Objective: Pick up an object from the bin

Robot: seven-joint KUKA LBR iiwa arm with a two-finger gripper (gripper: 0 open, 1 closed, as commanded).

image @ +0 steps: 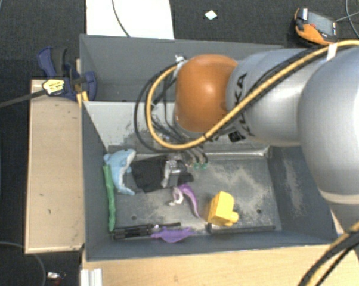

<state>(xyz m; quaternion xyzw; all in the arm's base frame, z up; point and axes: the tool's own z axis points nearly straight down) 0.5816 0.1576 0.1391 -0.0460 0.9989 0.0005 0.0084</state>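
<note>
Nearest to the camera was the thick silver arm [322, 118], which came in from the right and covered a big part of the grey bin [251, 186]. At its end sat the round orange cover [203, 91], with a yellow cable [167, 143] looping around it. Under this cover the claw [178, 173] hung low above the bin floor, near the back wall. Whether the claw was released or clenched I could not tell, because the cover and the wrist hid most of it. Just to the left of the claw lay the black piece [145, 174], flat and dark, with its right edge directly beside the claw; whether the two touched I could not tell. Further left of the claw, beyond the black piece, lay a light blue toy [121, 167] that looked like a fish, and a long green strip [110, 198] lay along the left wall. Just in front of the claw, toward the near wall, were a small white bit [175, 199] and a curved purple piece [189, 196]. To the front right of the claw, a little apart, stood a yellow block [221, 209]. Well in front of the claw, along the near wall, lay a black bar [141, 231] and a second purple piece [172, 236] beside it.
</note>
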